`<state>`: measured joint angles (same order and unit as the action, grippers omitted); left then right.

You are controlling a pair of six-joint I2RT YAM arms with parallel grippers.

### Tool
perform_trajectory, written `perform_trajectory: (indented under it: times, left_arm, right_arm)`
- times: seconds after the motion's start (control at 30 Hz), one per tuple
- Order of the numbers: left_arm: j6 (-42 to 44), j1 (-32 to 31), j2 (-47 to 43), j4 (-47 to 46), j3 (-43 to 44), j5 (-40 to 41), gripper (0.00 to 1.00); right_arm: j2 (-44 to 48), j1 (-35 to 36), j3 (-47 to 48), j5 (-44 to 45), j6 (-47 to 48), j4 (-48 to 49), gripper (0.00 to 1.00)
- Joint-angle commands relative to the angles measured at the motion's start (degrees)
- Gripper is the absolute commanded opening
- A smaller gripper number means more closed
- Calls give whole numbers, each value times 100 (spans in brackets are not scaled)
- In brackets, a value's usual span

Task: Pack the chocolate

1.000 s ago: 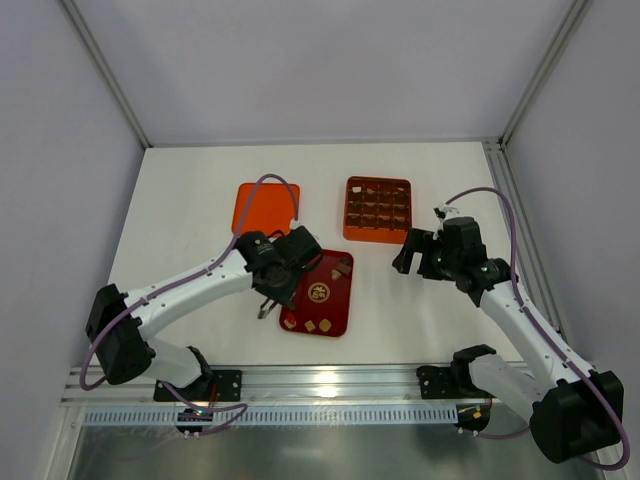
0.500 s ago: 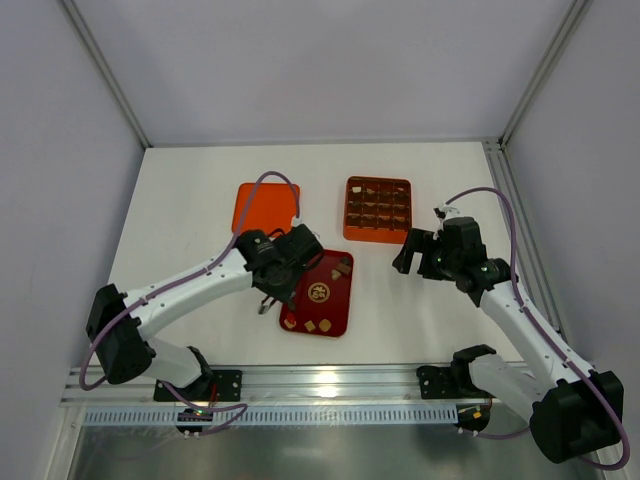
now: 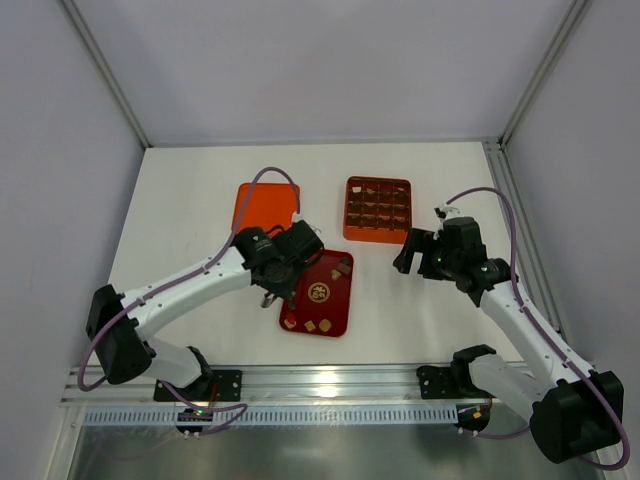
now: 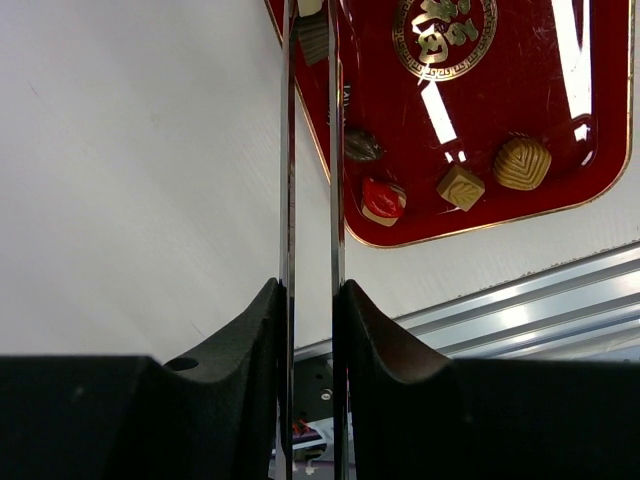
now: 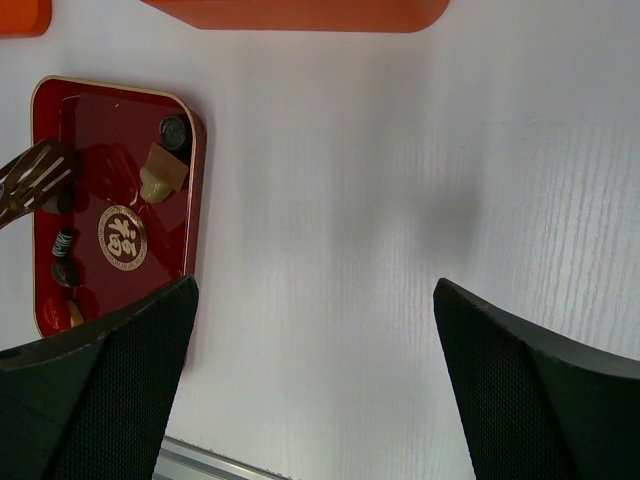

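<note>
My left gripper (image 3: 289, 263) (image 4: 310, 290) is shut on a pair of thin metal tongs (image 4: 309, 150), whose blades run up over the left edge of the dark red tray (image 3: 336, 310). Whether the tong tips (image 5: 32, 178) hold a piece I cannot tell. Chocolate lies loose in the tray: a dark piece (image 4: 362, 145), a red one (image 4: 383, 200), a tan square (image 4: 460, 186) and a ribbed tan round (image 4: 521, 163). More chocolate (image 3: 343, 265) sits at the tray's far end. My right gripper (image 3: 407, 253) (image 5: 315, 290) hangs open over bare table, right of the tray.
An orange box with a grid of cells (image 3: 377, 209), some holding pieces, stands behind the tray. Its flat orange lid (image 3: 262, 207) lies to the left. The aluminium rail (image 3: 330, 385) runs along the near edge, and grey walls close in the table.
My left gripper and the tongs have drifted a little away from the near edge, toward the tray's left side. The right arm has stayed still.
</note>
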<state>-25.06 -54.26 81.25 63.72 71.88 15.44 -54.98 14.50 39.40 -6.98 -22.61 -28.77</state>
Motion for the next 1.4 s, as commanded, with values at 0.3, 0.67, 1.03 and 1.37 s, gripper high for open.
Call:
perform_trajectory:
  times: [0.3,0.67,1.03,1.37]
  left_arm:
    - [106,-6,-127,35,432,126,15]
    - [186,109,-13,131,828,91,14]
    - [493,477,548,-167,1829,-393,14]
    - [906,750,2104,-949,3349,-481,14]
  right_arm:
    - [154,-9,173,188,134,3,100]
    - [111,-9,332,285,266,-119,100]
    - [207,-18,745,347,328,-374,100]
    - [163,-132,912,338,319,-410,100]
